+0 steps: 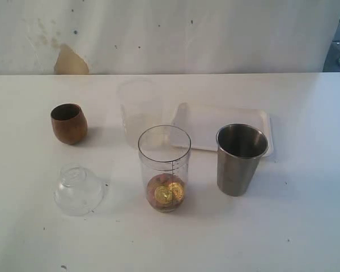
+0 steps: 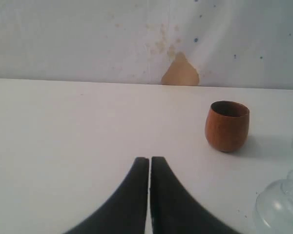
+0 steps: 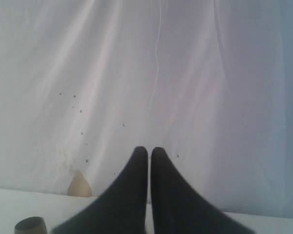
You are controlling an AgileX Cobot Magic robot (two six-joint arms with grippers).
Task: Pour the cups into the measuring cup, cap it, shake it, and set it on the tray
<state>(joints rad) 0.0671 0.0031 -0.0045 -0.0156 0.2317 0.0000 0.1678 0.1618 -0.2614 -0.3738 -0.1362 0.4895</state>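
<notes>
Left gripper [image 2: 149, 160] and right gripper [image 3: 149, 150]: jaws pressed together, holding nothing; the wooden cup [image 2: 227, 126] stands ahead of the left. Measuring cup [image 1: 164, 167] stands upright just before the tray [image 1: 215, 122], gold pieces [image 1: 169, 193] at its bottom. Probably light, thin-walled and slick, so grip it gently at mid-wall.

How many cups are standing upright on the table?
4: wooden cup far left, frosted beaker behind centre, clear measuring cup centre front, steel tumbler right. None appears hidden.
</notes>
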